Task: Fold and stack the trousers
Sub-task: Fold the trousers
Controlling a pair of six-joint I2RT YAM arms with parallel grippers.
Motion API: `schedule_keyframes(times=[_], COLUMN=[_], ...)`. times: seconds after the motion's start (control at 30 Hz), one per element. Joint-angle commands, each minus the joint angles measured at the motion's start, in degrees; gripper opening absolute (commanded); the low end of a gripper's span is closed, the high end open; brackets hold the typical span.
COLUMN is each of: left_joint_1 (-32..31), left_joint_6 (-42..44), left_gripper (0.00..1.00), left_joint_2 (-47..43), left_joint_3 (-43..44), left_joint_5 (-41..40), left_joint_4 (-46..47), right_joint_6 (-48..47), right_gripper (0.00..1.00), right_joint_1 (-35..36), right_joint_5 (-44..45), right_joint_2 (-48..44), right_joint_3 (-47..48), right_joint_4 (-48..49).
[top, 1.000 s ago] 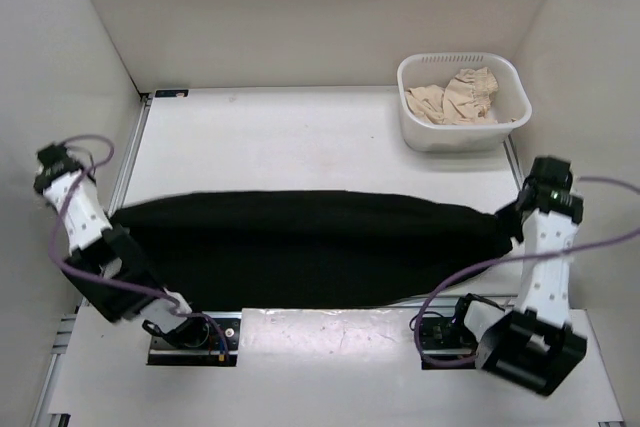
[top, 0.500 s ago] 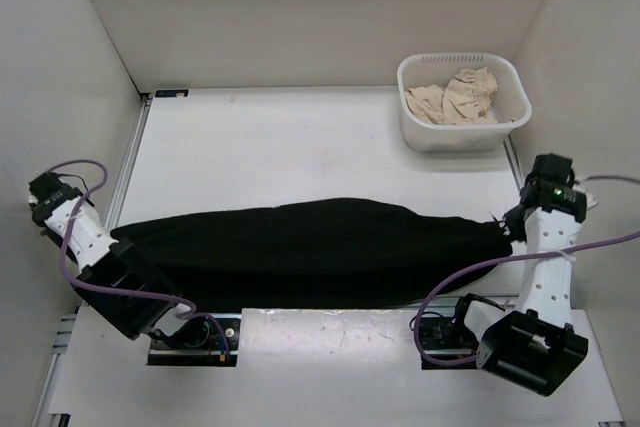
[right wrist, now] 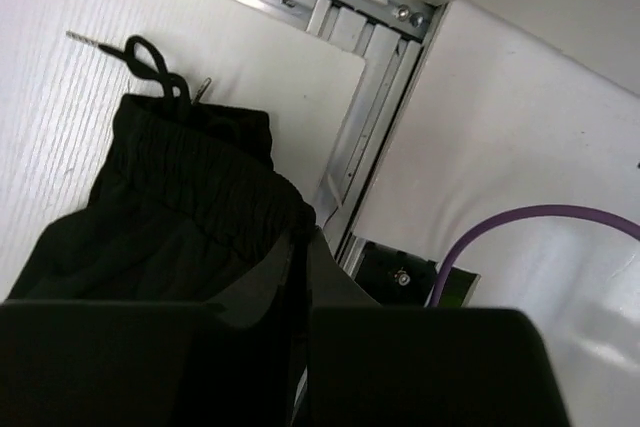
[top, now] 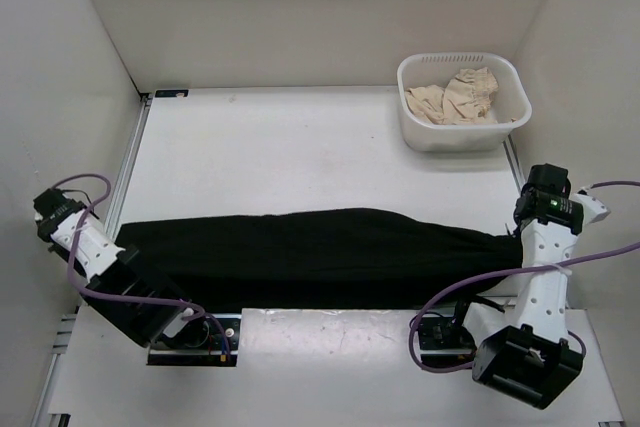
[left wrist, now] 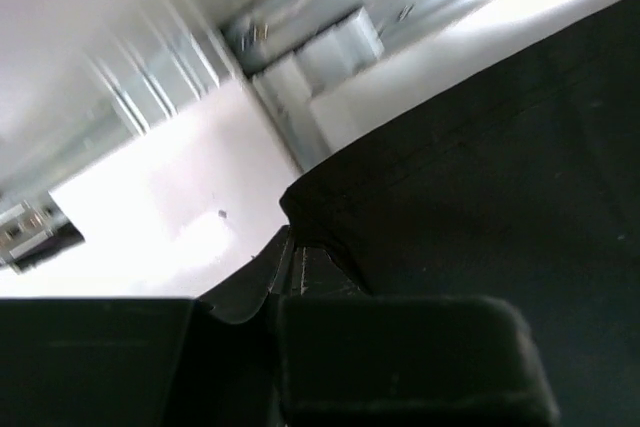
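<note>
The black trousers lie stretched in a long band across the near part of the table, from the left edge to the right edge. My left gripper is shut on the left end of the trousers; in the left wrist view its jaws pinch the fabric's corner. My right gripper is shut on the right end; in the right wrist view it holds the elastic waistband, with the drawstring lying loose on the table.
A white basket at the back right holds a beige cloth garment. White walls enclose the table on the left, back and right. A metal plate and the arm bases sit at the near edge.
Both grippers have pulled the trousers toward the near edge and the left one has lowered its end. The band of fabric is now flatter, narrower and closer to the arm bases.
</note>
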Motion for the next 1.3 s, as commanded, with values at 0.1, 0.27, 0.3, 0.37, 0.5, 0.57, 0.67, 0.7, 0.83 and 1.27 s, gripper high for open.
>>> schedule_keyframes(times=[0.1,0.27,0.3,0.37,0.5,0.57,0.67,0.7,0.83,1.27], left_joint_1=[3.4,3.4,3.4,3.4,2.3,-1.1,-9.7,-12.0,-22.2,-29.0], left_joint_6=[0.0,0.0,0.0,0.0,0.0,0.0,0.0,0.0,0.0,0.0], left_gripper=[0.18,0.58,0.66,0.72,0.73,0.73,0.69,0.68,0.66,0.53], left_joint_2=[-1.9,-0.7,-0.7,-0.7,-0.7,0.0,0.7,1.4,4.7,26.9], left_joint_3=[-4.9,-5.2,-4.7,-4.1,2.6,5.6,4.7,2.1,-5.0,-1.0], left_joint_5=[-4.0,-6.0,-6.0,-6.0,0.3,5.0,5.7,4.3,2.0,-2.6], left_joint_4=[1.9,1.3,0.6,0.0,-2.6,-5.0,-6.3,-6.3,-3.8,9.1], right_joint_6=[5.6,14.6,15.7,16.2,5.5,-0.7,1.1,2.8,7.7,9.4], right_gripper=[0.11,0.84,0.86,0.89,0.83,0.63,0.51,0.49,0.36,0.26], right_joint_1=[-0.4,-0.4,-0.4,-0.4,0.2,3.3,9.4,10.9,20.3,20.7], right_joint_5=[11.9,22.8,23.8,24.3,12.0,-2.7,-11.6,-12.2,-16.6,-15.8], right_joint_2=[-1.6,-3.5,-3.5,-3.5,-3.5,-2.8,0.7,3.5,9.0,43.5], right_joint_3=[1.5,3.6,4.2,4.7,7.3,7.3,3.0,2.0,-7.0,-1.3], right_joint_4=[-2.2,-10.4,-10.9,-10.9,-1.5,2.8,6.6,4.7,9.2,22.4])
